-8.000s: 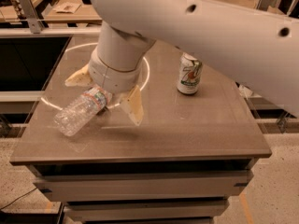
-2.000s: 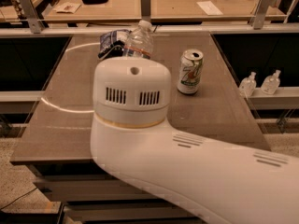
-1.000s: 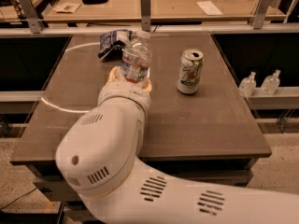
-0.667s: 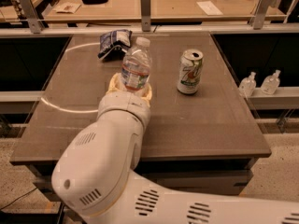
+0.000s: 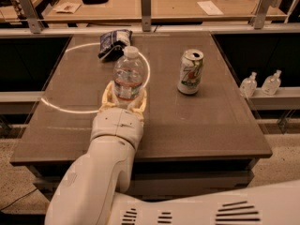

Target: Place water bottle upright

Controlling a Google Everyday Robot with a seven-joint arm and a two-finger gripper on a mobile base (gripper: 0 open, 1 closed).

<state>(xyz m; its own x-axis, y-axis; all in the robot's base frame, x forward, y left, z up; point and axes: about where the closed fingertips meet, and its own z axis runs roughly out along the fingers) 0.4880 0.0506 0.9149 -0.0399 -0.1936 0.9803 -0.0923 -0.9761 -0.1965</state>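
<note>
The water bottle [image 5: 127,75], clear ribbed plastic with a white cap, is held upright above the brown table [image 5: 197,121], left of centre. My gripper [image 5: 124,100] comes in from the near side on the white arm. Its pale fingers [image 5: 108,95] hug both sides of the bottle's lower part, and the bottle's base is hidden behind them. The bottle's bottom is still above the tabletop.
A green-and-white 7UP can [image 5: 191,72] stands upright to the right of the bottle. A dark crumpled snack bag [image 5: 114,42] lies at the back, behind the bottle. Two small clear pump bottles [image 5: 248,84] stand on a ledge off the table's right edge. A desk with posts runs behind.
The bottle was lying in the gripper's grasp, then was turned upright. Over the last second it has come slightly nearer and lower, and is now held above the table between the fingers.
</note>
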